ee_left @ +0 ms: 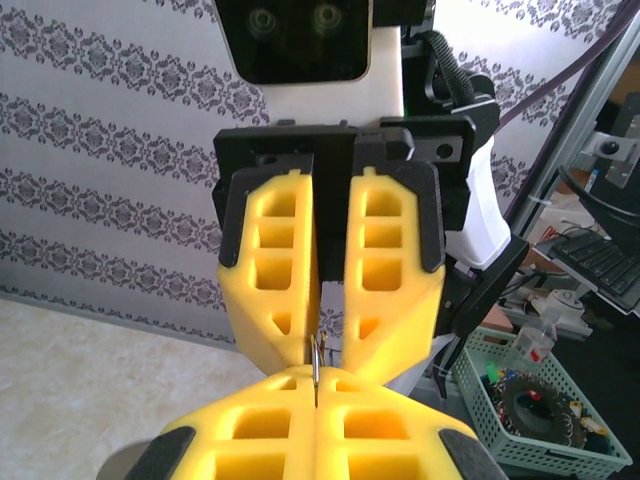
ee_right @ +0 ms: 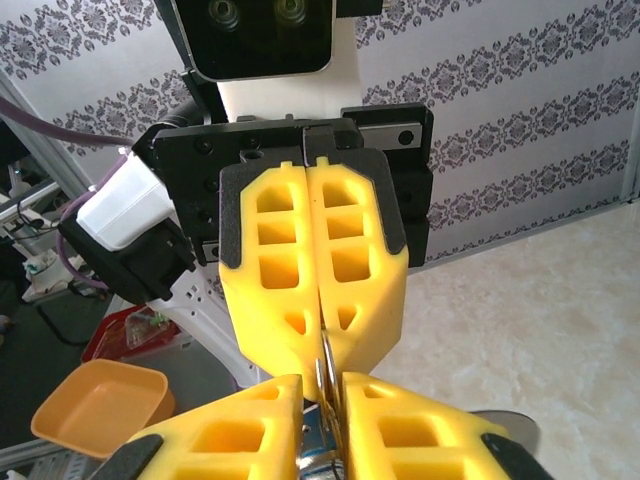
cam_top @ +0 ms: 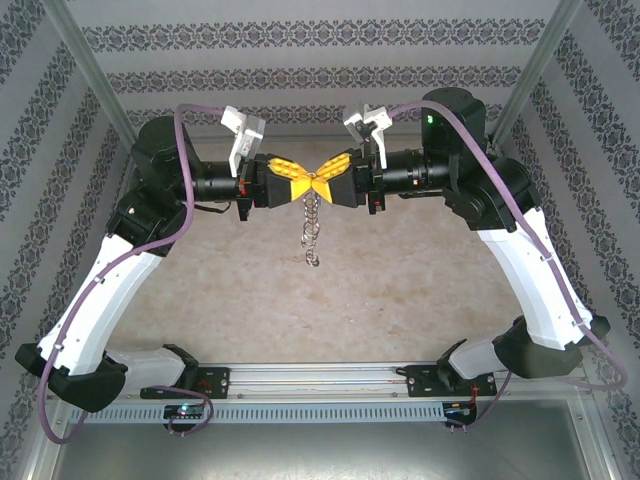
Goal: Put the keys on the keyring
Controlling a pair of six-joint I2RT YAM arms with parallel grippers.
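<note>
Beige tabletop lies below; at upper centre of the top view the left gripper pinches the keyring with jaws closed; the right gripper, jaws narrow, is closing around the same wire; its chain dangles beneath; best to make both grips firm and keep the wrists level.

Keyring: grey metal, glossy. Fingers: yellow plastic, matt. Table: beige, matt, mottled. Wall: patterned paper.

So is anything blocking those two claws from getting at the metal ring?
Nothing visible. The left gripper and right gripper meet tip to tip at the keyring, with its thin wire in between; the rest dangles free below.
</note>
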